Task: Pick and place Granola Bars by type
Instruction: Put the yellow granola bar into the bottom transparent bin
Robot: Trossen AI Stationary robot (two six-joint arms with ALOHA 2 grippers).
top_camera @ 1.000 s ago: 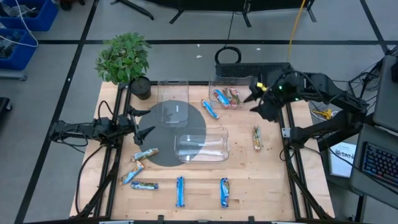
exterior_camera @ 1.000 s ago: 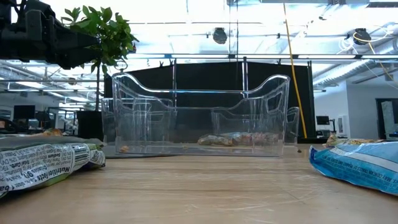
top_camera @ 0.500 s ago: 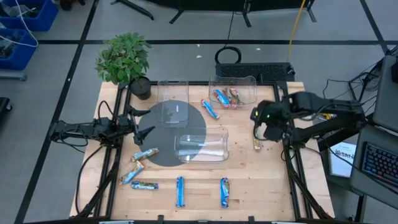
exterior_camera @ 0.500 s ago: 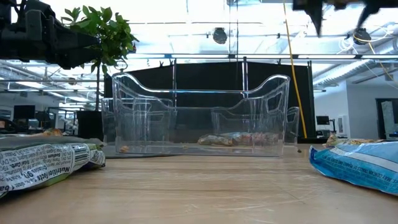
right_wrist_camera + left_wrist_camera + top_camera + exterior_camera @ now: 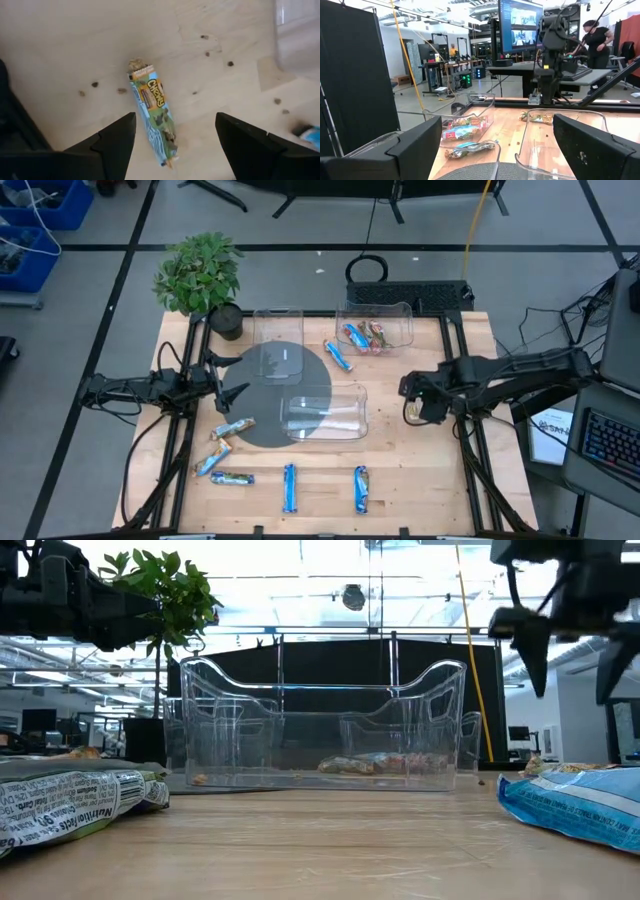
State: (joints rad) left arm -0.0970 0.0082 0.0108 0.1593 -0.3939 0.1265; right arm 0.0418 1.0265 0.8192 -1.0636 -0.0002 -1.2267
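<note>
Bare wood surrounds the tan-gold bar (image 5: 156, 116) (crumbs only); clear bin (image 5: 324, 412) well apart.

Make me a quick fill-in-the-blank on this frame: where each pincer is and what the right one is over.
1. The right pincer hangs with jaws ____ above a lone granola bar.
2. That bar lies on the bare ____ table.
3. The left pincer waits beside the round ____ mat.

Missing: open; wooden; grey

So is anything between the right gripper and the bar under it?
No. The right wrist view shows the bar between the open right gripper, only bare wood around.
</note>
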